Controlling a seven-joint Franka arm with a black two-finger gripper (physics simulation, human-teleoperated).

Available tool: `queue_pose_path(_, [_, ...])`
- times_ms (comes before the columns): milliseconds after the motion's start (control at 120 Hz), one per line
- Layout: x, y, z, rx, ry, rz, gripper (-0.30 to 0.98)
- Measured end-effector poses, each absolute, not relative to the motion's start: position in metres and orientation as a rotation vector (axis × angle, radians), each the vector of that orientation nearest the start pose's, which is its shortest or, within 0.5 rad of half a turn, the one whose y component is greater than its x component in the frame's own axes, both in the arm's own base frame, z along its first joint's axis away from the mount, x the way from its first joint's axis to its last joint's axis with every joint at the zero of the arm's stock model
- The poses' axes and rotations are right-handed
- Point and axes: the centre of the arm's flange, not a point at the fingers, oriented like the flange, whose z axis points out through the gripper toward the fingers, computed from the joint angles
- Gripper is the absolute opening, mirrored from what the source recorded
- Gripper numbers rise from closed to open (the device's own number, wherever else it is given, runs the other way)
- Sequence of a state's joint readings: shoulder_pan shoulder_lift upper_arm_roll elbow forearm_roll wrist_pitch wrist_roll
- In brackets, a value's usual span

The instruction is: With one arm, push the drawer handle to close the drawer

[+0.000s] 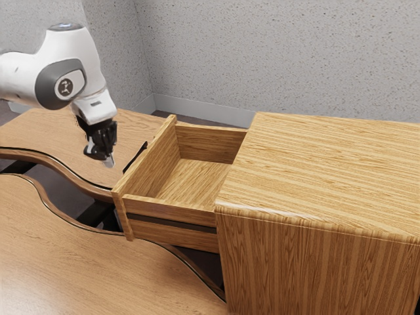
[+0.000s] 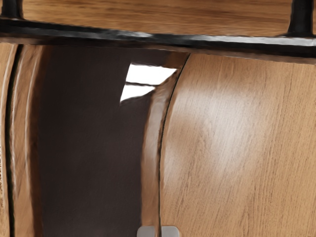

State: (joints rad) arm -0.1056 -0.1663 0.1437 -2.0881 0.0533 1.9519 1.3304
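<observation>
Drawer of striped light-brown wood (image 1: 197, 180) stands open, out from the matching box-shaped wooden cabinet (image 1: 321, 170). Black bar handle (image 2: 148, 40) is on its outer face. My black two-finger gripper (image 1: 109, 161) is near the handle, apart from it; claw closed, empty.

Open drawer (image 1: 193, 182), wooden cabinet (image 1: 321, 170), gripper (image 1: 109, 162) nearby

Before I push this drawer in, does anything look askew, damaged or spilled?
Nothing stands out. The drawer is pulled out but looks straight, with nothing spilled on its visible floor; its black handle looks whole, and the gripper hangs on the handle's side.
</observation>
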Motion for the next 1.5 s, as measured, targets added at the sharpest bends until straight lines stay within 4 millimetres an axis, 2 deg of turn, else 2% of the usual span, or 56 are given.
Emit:
queue_pose_path(83, [0.512, 0.009, 0.5, -2.363, 2.01, -0.009, -0.1])
queue_pose_path(208, [0.51, -0.005, 0.506, -2.273, 2.131, -0.045, -0.1])
queue_pose_path(433, [0.514, -0.032, 0.508, -2.189, 2.283, -0.135, -0.1])
queue_pose_path(692, [0.529, -0.066, 0.504, -2.134, 2.367, -0.21, -0.1])
queue_pose_path(875, [0.539, -0.105, 0.5, -2.07, 2.429, -0.241, -0.1])
queue_pose_path(1100, [0.549, -0.14, 0.498, -2.023, 2.458, -0.283, -0.1])
queue_pose_path(1283, [0.55, -0.161, 0.496, -2.008, 2.465, -0.302, -0.1])
queue_pose_path(1500, [0.551, -0.176, 0.494, -2.023, 2.453, -0.338, -0.1])
